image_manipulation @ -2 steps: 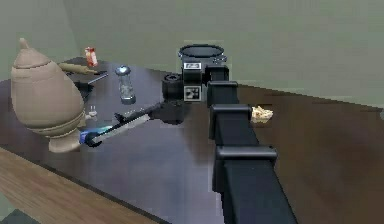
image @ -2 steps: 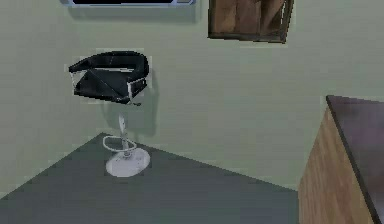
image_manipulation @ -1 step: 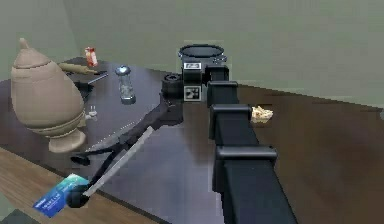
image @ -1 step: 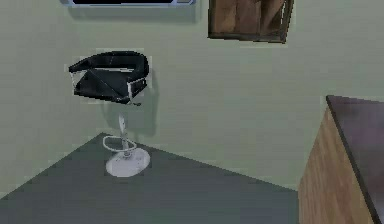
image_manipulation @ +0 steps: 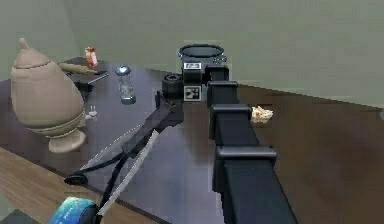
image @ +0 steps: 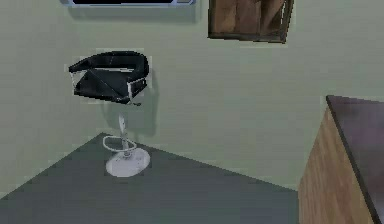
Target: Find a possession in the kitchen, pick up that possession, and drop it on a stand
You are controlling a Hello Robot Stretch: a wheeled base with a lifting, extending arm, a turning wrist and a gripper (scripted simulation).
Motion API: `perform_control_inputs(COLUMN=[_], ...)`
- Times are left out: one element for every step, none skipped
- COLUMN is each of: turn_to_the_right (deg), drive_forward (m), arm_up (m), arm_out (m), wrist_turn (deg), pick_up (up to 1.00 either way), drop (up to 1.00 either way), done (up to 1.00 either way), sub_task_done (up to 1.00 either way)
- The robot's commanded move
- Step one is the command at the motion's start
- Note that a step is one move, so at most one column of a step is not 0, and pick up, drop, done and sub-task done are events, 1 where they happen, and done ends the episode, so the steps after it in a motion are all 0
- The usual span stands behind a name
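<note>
Possession not identifiable from my end: candidates on the dark tabletop (image_manipulation: 320,150) are a small clear bottle (image_manipulation: 126,88), a red item (image_manipulation: 92,57) at the far corner, a pale yellow lump (image_manipulation: 262,114) just right of the arm (image_manipulation: 235,150), and a teal-blue thing (image_manipulation: 75,212) at the bottom edge. Gripper (image_manipulation: 88,193) reaches left over the tabletop, its 2 fingers ending next to that teal-blue thing, so I can't tell whether it holds anything or how the fingers are set. Big beige urn (image_manipulation: 42,95) stands left of it. Forward view: black bar stool (image: 115,80) by the wall, wood cabinet (image: 335,180) at right.
</note>
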Motion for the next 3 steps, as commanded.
perform_control_inputs(turn_to_the_right=[0.0,-45.0,-45.0], drive_forward=[0.0,0.0,0.0], arm_up=[0.0,0.0,0.0], arm_out=[-0.24,0.0,0.0], wrist_turn=[0.0,0.0,0.0], pick_up=[0.0,0.0,0.0], drop=[0.0,0.0,0.0], done=[0.0,0.0,0.0], sub_task_done=[0.0,0.0,0.0])
